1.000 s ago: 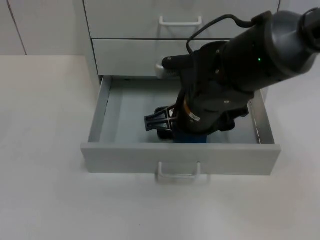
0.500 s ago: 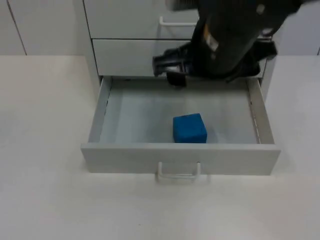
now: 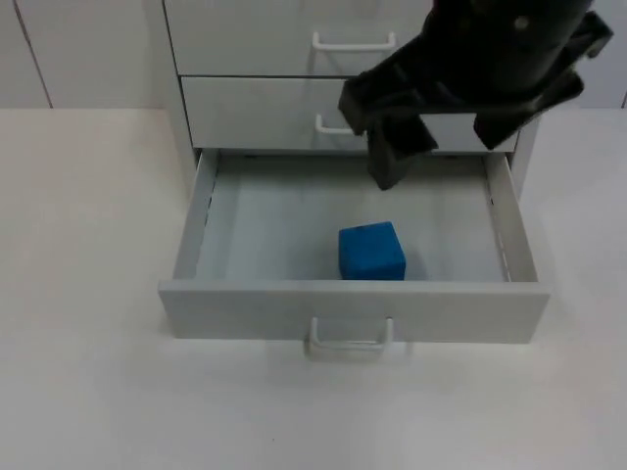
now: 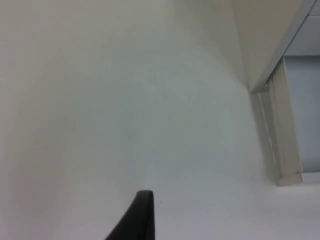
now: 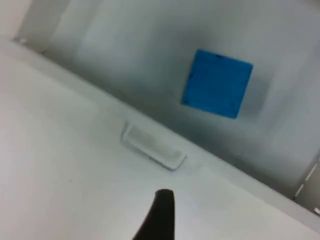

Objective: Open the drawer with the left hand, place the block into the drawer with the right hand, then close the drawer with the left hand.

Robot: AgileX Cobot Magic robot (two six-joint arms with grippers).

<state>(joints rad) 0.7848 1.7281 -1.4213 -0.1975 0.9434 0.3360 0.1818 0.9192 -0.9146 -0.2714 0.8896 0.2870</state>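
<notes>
Drawer (image 3: 353, 308) open, block (image 3: 371, 252) inside; closing is left. Right gripper (image 3: 392, 157) above the drawer, apparently holding nothing, grip unclear. Left gripper (image 4: 134, 220) waits over the table (image 4: 125, 100), grip unclear.

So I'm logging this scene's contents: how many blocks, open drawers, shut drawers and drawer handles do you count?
Blue block: 1
Open drawer: 1
Shut drawers, upper and middle: 2
White handles, top, middle, bottom: 3
Total: 7
</notes>
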